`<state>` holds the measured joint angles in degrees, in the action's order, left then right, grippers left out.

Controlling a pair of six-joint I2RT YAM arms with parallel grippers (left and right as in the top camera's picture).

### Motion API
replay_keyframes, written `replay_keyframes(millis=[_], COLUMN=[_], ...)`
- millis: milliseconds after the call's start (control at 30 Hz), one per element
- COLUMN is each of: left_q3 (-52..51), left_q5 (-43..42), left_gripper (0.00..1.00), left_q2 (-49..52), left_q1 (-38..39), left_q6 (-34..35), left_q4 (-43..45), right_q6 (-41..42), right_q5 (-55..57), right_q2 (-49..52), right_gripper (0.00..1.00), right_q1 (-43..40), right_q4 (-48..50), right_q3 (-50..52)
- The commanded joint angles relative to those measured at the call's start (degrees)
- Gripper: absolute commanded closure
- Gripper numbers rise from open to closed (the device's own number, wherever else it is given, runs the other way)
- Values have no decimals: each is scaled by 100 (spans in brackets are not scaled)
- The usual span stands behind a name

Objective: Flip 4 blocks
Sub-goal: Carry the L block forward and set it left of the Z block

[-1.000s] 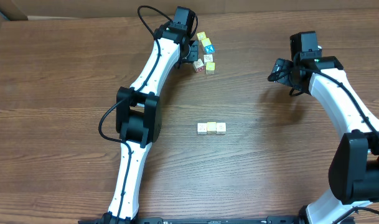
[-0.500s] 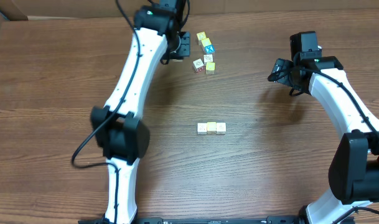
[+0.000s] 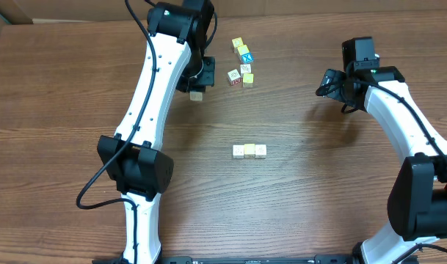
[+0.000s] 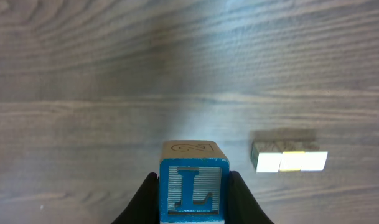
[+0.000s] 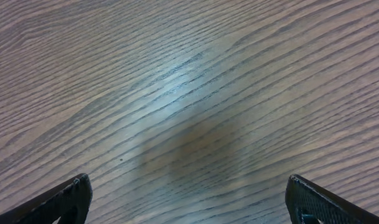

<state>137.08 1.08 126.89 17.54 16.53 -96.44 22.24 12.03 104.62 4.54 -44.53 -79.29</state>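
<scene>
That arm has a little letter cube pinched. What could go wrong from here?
The L block sits between the left jaws with part of it sticking out past them, so it might twist or slip. Setting it down near the row of three blocks could nudge them out of line.

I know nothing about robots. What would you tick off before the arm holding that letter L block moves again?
1. Left hand shut on the L block: ok.
2. L block lifted off the table: ok.
3. Row of three blocks apart from the L block: ok.
4. Right hand open, holding nothing: ok.
5. Reddish block apart from the left hand: ok.
</scene>
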Motion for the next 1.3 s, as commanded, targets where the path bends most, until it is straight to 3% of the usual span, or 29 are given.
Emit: replay_keyframes(millis=[0, 367, 667, 1067, 1267], left_q3=[-9, -645, -2190, -4282, -5084], left_q5=[-114, -431, -295, -313, -975], left_gripper=[96, 96, 95, 96, 96], left_q2=[37, -72, -741, -1204, -1204], left_q1=[55, 437, 509, 592, 619], left_q6=[127, -28, 72, 876, 1056], left_q4=[-39, -39, -20, 1829, 2953], right_q6=[-20, -20, -20, -20, -20], right_q5=[55, 55, 55, 55, 55], right_q2=[-166, -166, -166, -166, -166], right_gripper=[0, 0, 0, 0, 0], right_q1=[-17, -17, -17, -17, -17], right_q4=[33, 33, 33, 33, 33], right_q3=[-120, -120, -120, -120, -120])
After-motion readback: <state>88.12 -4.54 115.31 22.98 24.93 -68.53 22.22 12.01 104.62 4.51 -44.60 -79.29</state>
